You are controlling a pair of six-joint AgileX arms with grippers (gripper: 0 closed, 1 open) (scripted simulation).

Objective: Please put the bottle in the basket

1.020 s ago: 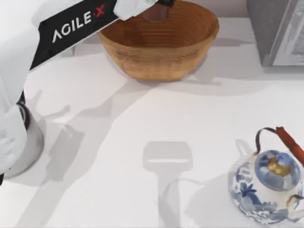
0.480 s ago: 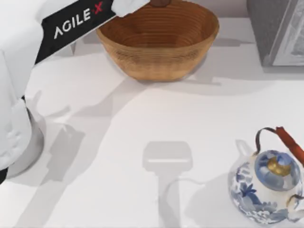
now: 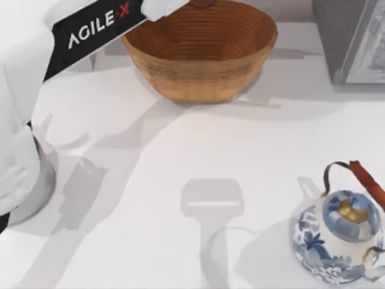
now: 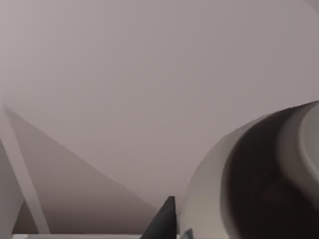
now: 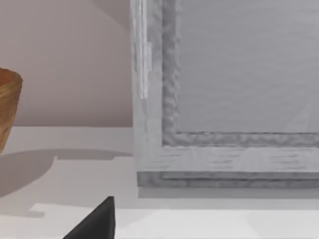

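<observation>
Now | left arm [image 3: 90, 27] above basket [image 3: 201, 66] rim | bottle [image 3: 203, 3] at top edge | pincer state: cannot tell

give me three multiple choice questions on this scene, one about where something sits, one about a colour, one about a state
1. Where is the floral teapot on the table in the top view?
A. Far left corner
B. Near right corner
C. Inside the basket

2. What colour is the basket?
A. Tan-brown
B. Blue and white
C. Black

3. How does the basket stand?
A. Tipped on its side
B. Upside down
C. Upright, opening upward

Answers:
1. B, the teapot sits at the lower right of the top view, apart from the basket.
2. A, its ribbed woven sides are tan-brown in the top view and at the edge of the right wrist view.
3. C, its ribbed inside is open to the overhead camera, with the left arm reaching over its far rim.
</observation>
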